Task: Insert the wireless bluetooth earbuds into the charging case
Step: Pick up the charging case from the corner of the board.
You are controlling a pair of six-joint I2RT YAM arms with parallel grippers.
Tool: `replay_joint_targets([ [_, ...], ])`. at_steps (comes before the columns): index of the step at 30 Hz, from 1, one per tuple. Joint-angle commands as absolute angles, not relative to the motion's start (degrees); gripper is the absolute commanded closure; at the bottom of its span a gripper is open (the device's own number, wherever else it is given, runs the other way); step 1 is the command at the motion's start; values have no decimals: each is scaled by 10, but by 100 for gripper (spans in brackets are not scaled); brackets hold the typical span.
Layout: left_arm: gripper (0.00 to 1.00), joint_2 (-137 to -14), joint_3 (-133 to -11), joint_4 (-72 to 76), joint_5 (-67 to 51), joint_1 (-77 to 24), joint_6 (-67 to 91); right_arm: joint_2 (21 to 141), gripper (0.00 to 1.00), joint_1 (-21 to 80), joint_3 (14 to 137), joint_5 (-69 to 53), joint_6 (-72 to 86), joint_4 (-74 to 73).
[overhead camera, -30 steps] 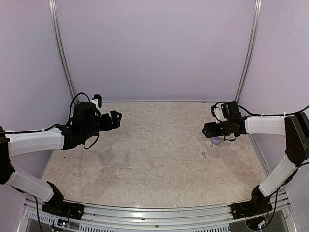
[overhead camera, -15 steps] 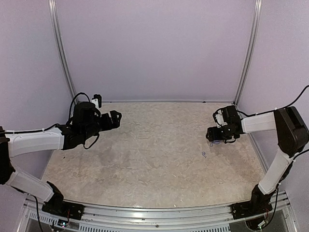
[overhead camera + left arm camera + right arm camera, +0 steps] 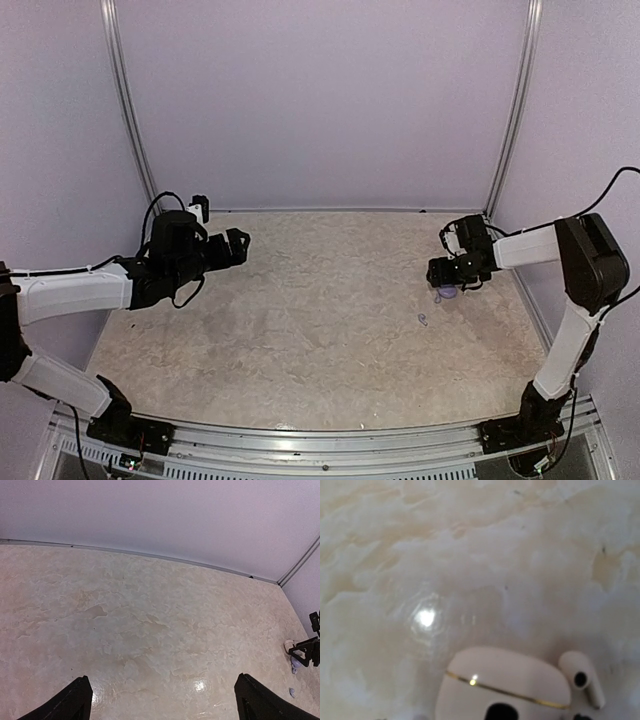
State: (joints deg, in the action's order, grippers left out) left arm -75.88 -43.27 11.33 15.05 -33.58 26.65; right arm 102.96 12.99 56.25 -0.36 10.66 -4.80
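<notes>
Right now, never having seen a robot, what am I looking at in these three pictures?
Two robot arms are bolted at a table's near edge. The wide picture looks down from above and behind; the other two come from wrist cameras. The left gripper hangs open and empty. The right gripper hovers over a small rounded charging case; its fingers are open. One earbud lies beside the case; another tiny pale piece, probably the second earbud, lies apart.
</notes>
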Motion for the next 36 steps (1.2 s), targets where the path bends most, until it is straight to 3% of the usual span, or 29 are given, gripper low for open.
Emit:
replay_joint_targets([
  [1,1,-748,-439,110,156,-328,267,1047,20,123,576,10,100,-39],
  [12,1,-748,-435,112,154,-324,267,1072,32,123,592,-22,100,-36],
  [17,1,-749,-432,116,152,-321,267,1065,44,124,586,-37,99,-33],
  [22,1,-748,-422,137,136,-320,261,1046,50,134,582,-67,99,-23],
  [36,1,-708,-336,331,39,-384,130,940,53,259,646,-300,178,49],
])
